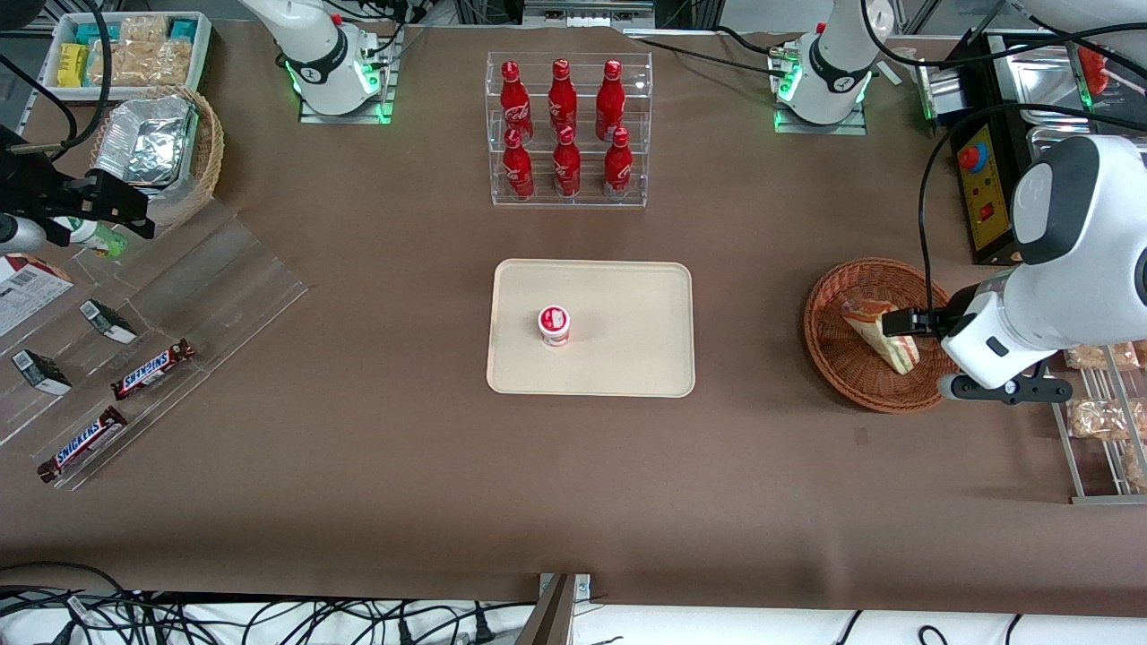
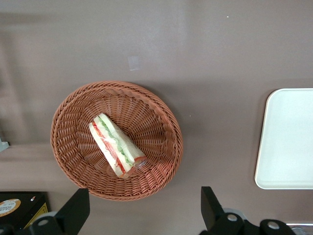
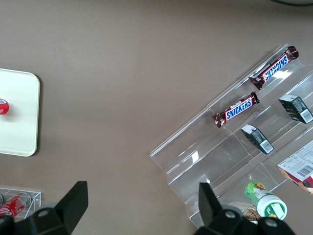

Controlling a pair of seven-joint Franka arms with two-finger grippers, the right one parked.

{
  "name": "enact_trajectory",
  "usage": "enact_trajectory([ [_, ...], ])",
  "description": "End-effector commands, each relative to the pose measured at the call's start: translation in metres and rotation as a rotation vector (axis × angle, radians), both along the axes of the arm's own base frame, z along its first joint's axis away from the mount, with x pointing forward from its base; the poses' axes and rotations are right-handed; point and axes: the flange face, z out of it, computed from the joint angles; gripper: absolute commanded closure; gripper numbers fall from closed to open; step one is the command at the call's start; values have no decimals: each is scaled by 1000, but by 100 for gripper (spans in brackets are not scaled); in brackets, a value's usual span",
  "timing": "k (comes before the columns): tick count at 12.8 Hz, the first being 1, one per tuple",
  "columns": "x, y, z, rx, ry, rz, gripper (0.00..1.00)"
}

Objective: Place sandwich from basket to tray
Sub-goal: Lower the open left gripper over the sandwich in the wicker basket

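Note:
The sandwich [image 1: 883, 333] [image 2: 116, 145], a wrapped wedge with green and red filling, lies in the reddish-brown wicker basket [image 1: 838, 358] [image 2: 161, 122] toward the working arm's end of the table. My gripper [image 1: 899, 322] [image 2: 142, 215] hovers above the basket, over the sandwich, open and holding nothing. Its fingers stand wide apart, off the basket's rim in the wrist view. The cream tray [image 1: 627, 358] [image 2: 288, 142] lies at the table's middle, with a small red-and-white cup [image 1: 554, 324] standing on it.
A clear rack of red bottles [image 1: 567, 130] stands farther from the camera than the tray. Snack packets on a wire shelf [image 1: 1102, 417] and a control box [image 1: 984, 193] flank the basket. An acrylic stand with Snickers bars [image 1: 152, 369] lies toward the parked arm's end.

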Motion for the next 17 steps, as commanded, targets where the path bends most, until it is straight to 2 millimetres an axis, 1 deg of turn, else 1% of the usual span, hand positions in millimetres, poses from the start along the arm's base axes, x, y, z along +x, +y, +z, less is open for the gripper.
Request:
enact_trajectory([
  [1,4,-1,4,20,-12,-17,0],
  [3,4,-2,4,10,-11,-15,0],
  [5,4,-12,2,23,-9,-26,0],
  [8,4,-5,4,27,-11,-18,0],
  [9,3,-2,1,38,-6,-11,0],
  [10,2,0,-6,93,7,-10,0],
  [11,-1,5,-8,114,20,28,0],
  [12,-2,6,-12,127,24,74,0],
  [13,0,5,-13,140,11,142,0],
  [15,0,4,-27,157,-16,247,0],
  [17,-6,7,-39,178,-30,368,0],
])
